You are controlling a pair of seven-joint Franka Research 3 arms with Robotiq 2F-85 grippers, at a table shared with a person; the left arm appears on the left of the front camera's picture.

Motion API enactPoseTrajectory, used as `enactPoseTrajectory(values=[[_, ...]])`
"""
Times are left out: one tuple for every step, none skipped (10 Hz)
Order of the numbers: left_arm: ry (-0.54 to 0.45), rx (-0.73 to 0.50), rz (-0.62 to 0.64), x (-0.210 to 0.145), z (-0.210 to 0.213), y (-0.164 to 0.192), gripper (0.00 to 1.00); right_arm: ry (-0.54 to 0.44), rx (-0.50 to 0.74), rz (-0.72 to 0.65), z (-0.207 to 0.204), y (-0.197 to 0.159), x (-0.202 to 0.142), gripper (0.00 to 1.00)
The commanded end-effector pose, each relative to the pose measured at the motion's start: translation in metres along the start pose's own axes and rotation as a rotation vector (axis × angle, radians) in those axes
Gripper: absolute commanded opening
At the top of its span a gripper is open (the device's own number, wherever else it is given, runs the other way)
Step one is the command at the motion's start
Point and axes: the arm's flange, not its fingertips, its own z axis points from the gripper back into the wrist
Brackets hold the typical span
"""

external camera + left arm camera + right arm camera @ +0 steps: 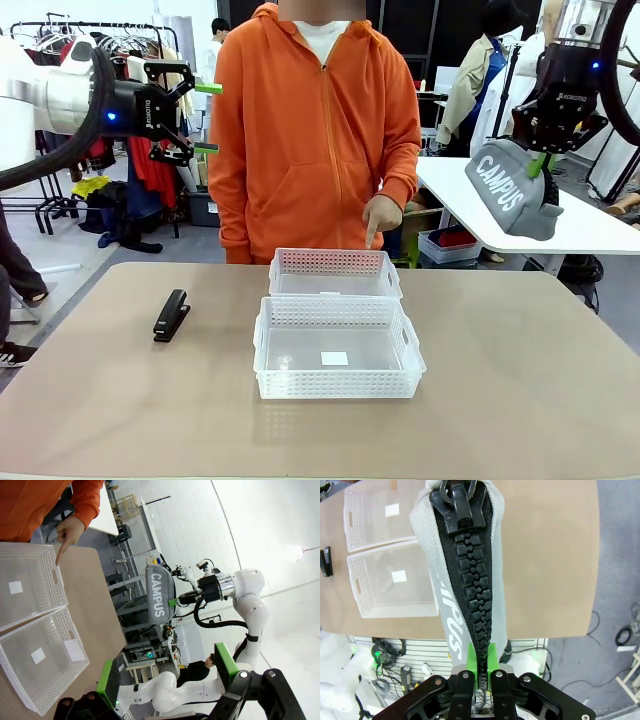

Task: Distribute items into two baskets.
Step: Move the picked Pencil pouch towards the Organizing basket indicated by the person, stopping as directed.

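High at the right of the front view, my right gripper point(541, 160) is shut on the zip end of the grey "CAMPUS" pouch point(508, 192), which hangs well above the table. The right wrist view looks down the pouch point(465, 575) from my right gripper point(482, 669). My left gripper point(206, 118) is open and empty, held high at the left. A black stapler point(171, 315) lies on the table's left side. Two white lattice baskets sit mid-table: one point(335, 262) farther off, the other point(338, 382) nearer. The left wrist view shows the pouch point(159, 596) and both baskets point(55, 575) point(70, 626).
A person in an orange hoodie stands at the far edge, one hand point(380, 217) pointing down at the farther basket. The brown table point(520, 380) has bare room right and in front of the baskets. A white table and clothes racks stand behind.
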Motion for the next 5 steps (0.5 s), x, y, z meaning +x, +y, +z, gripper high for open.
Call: enactPoseTrajectory(values=[[-0.002, 0.001, -0.004, 0.000, 0.001, -0.002, 1.00, -0.001, 0.003, 0.002, 0.002, 0.001, -0.002, 0.00], [-0.002, 0.001, -0.004, 0.000, 0.001, -0.002, 1.00, 0.000, 0.000, 0.000, 0.000, 0.000, 0.000, 0.00], [-0.002, 0.001, -0.004, 0.000, 0.001, -0.002, 1.00, -0.004, -0.025, 0.104, 0.000, 0.003, 0.005, 0.00], [-0.002, 0.001, -0.004, 0.000, 0.001, -0.002, 1.00, -0.027, -0.049, 0.174, -0.001, 0.010, 0.009, 0.00], [-0.002, 0.001, -0.004, 0.000, 0.001, -0.002, 1.00, -0.051, -0.095, 0.246, -0.001, 0.018, 0.014, 0.00]])
